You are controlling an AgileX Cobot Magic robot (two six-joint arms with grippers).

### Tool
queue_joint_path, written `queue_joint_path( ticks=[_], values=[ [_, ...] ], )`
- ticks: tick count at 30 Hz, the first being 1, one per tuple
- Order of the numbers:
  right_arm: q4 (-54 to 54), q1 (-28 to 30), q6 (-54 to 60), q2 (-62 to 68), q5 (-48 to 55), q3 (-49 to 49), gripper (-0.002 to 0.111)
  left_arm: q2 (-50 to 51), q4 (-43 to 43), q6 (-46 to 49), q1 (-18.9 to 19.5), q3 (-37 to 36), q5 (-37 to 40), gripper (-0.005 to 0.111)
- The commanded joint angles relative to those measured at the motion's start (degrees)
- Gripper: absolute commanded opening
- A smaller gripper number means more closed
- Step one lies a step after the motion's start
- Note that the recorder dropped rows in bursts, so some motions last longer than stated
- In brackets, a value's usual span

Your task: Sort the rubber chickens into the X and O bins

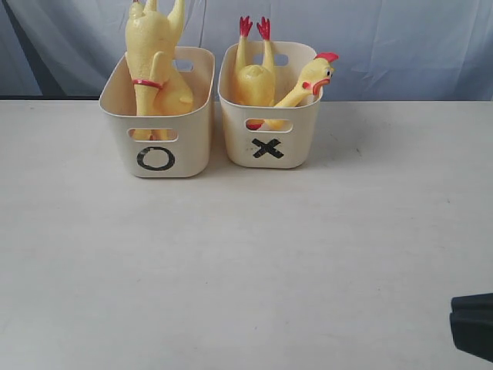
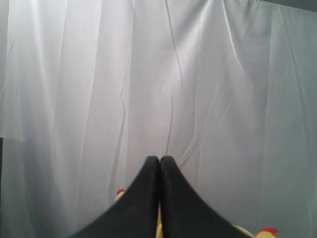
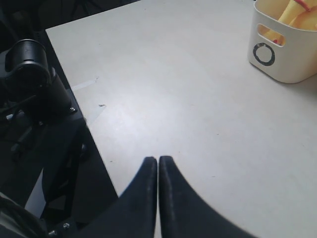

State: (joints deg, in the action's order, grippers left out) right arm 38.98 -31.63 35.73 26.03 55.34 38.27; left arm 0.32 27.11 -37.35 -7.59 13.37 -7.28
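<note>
The O bin (image 1: pixel 189 142) stands at the back left of the table. A yellow rubber chicken (image 1: pixel 154 54) is in it head down, red neck ring showing, legs sticking up. Beside it, the X bin (image 1: pixel 296 135) holds a chicken body (image 1: pixel 254 81) with red feet up. A chicken head (image 1: pixel 317 73) with a red comb leans over that bin's right rim; I cannot tell whether head and body are one toy. My left gripper (image 2: pixel 159 158) is shut and empty, facing the curtain, with chicken tips (image 2: pixel 267 232) just below it. My right gripper (image 3: pixel 158 158) is shut and empty over the table near its edge, far from the O bin (image 3: pixel 285 64).
A pale curtain (image 1: pixel 400 38) hangs behind the bins. A dark part of the right arm (image 1: pixel 471 324) shows at the table's front right corner. Beyond the table edge stands the dark frame of the robot base (image 3: pixel 34 99).
</note>
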Motion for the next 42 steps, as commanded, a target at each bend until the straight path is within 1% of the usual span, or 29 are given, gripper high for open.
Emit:
queue_joint_path(
  ticks=[1, 6, 11, 13, 18, 25, 28, 31, 35, 40, 42],
  values=[
    [0.47, 0.26, -0.01, -0.39, -0.37, -0.23, 0.001, -0.32, 2.37, -6.02, 0.01, -1.5, 3.83, 0.0],
    [0.51, 0.26, -0.01, -0.39, -0.37, -0.23, 0.001, -0.32, 2.27, -6.16, 0.01, -1.5, 8.58, 0.0],
    [0.5, 0.26, -0.01, -1.32, -0.62, -0.23, 0.001, -0.32, 2.27, -6.16, 0.01, -1.5, 8.81, 0.0],
    [0.86, 1.34, -0.01, -3.38, -0.5, -0.23, 0.001, -0.32, 2.27, -6.16, 0.01, -1.5, 8.81, 0.0],
    [1.52, 7.46, -0.01, -10.65, -0.6, -0.23, 0.001, -0.32, 2.38, -6.06, 0.01, -1.5, 8.81, 0.0],
    [1.52, 19.39, -0.01, -22.72, -0.6, -0.23, 0.001, -0.32, 2.38, -6.06, 0.01, -1.5, 8.81, 0.0],
    [1.52, 24.28, -0.01, -26.03, -0.6, -0.23, 0.001, -0.32, 2.38, -6.06, 0.01, -1.5, 8.81, 0.0],
    [1.76, 27.41, -0.01, -26.03, -0.29, -0.23, 0.001, -0.32, 2.38, -5.95, 0.01, -1.5, 8.81, 0.0],
    [2.05, 28.08, -0.01, -26.03, -0.29, -0.23, 0.001, -0.32, 2.38, -5.95, 0.01, -1.5, 8.7, 0.0],
    [2.43, 26.54, -0.01, -26.03, -0.18, -0.23, 0.001, -0.32, 2.38, -5.95, 0.01, -1.5, 8.7, 0.0],
    [2.79, 25.87, -0.01, -26.03, -0.18, -0.23, 0.001, -0.32, 2.38, -5.95, 0.67, -1.5, 8.7, 0.0]
  ],
)
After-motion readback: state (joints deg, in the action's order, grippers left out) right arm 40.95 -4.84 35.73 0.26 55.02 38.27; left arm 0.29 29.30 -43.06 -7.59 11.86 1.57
